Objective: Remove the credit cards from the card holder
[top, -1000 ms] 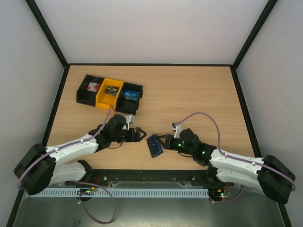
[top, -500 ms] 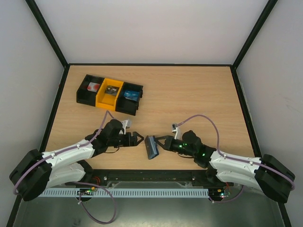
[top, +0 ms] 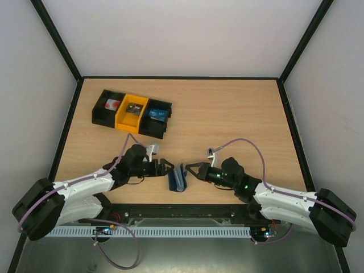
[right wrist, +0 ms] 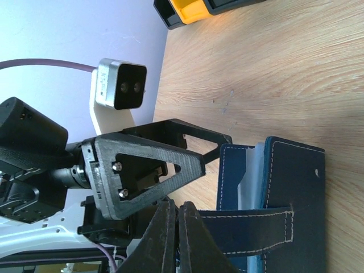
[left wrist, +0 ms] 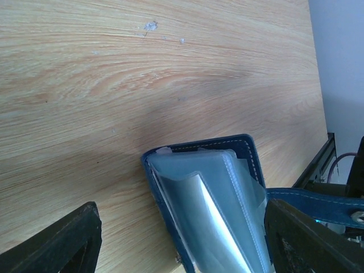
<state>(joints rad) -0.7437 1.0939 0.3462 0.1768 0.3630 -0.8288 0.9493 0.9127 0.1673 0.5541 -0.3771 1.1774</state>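
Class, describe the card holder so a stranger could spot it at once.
On the wooden table, look along the near edge. The card holder sits between the left claw and right claw. Unlike the black and yellow bins behind, it is a small dark-blue wallet with clear sleeves.

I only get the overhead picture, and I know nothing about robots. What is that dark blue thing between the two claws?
Observer: The left wrist camera shows it up close. It is the card holder, opened up, with clear plastic sleeves showing inside.
Visitor: Is either claw holding it?
Observer: The right wrist camera shows the right gripper shut on the holder's strap.
Visitor: And the other claw?
Observer: The left gripper is open, its jaws apart with the holder between them. Whether cards sit in the sleeves I cannot tell.
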